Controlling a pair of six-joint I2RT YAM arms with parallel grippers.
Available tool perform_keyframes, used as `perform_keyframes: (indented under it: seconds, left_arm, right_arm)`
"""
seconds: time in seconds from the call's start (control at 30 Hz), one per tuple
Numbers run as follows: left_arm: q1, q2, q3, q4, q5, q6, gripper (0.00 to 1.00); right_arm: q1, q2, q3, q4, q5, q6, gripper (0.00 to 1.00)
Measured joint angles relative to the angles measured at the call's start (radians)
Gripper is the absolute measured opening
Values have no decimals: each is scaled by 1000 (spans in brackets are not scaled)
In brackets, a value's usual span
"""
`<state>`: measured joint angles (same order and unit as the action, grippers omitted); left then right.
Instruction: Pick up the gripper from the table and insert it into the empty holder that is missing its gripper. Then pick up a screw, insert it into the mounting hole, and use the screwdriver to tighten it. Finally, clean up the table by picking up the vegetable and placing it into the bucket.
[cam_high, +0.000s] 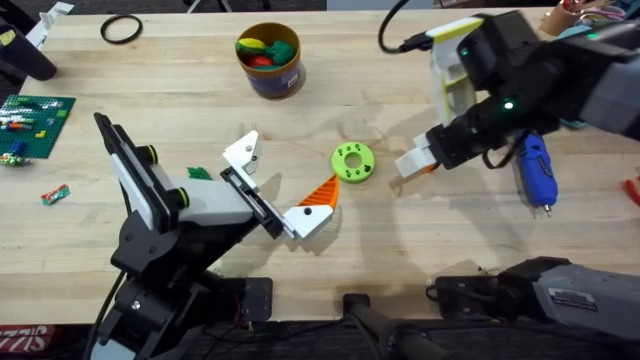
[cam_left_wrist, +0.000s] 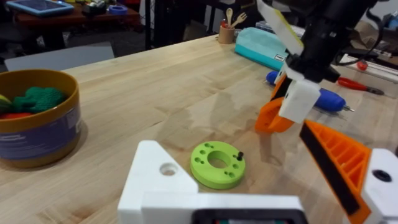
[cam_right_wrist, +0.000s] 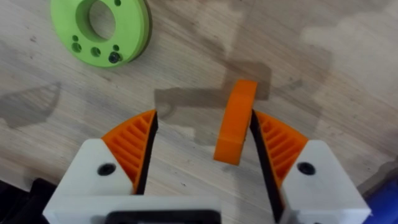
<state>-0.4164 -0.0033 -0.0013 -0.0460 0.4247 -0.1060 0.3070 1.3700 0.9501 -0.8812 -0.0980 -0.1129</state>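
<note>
Two pincers gape empty over the table (cam_high: 330, 105), left pincer (cam_high: 283, 190), right pincer (cam_high: 418, 163) half-hiding the screwdriver (cam_high: 535, 172)

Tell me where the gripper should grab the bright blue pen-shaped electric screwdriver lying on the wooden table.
Probably around the thick middle of the bright blue pen-shaped electric screwdriver, coming from straight above. It lies flat on the pale wooden table with its metal bit toward the arms' bases, so fingers closing across the barrel's long sides should get the best hold. The right gripper is nearest and open.
</note>
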Motion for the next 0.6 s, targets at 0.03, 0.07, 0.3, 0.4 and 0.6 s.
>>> perform_keyframes:
  seconds: [0.03, 0.07, 0.3, 0.4, 0.6]
  left_arm:
    - [0, 3, 6, -4, 0, 0, 989]
    - [0, 4, 6, -4, 1, 0, 990]
    - [-1, 4, 6, -3, -2, -1, 990]
    - [-1, 4, 6, -3, -2, -1, 990]
    - [-1, 4, 6, -3, -3, -1, 990]
  right_arm:
    - [1, 11, 0, 0, 0, 0, 899]
    - [2, 17, 0, -3, 0, 1, 899]
    - [9, 38, 27, -18, 36, 5, 899]
    - [9, 36, 40, -32, 73, 5, 899]
    - [9, 36, 41, -59, 112, 5, 899]
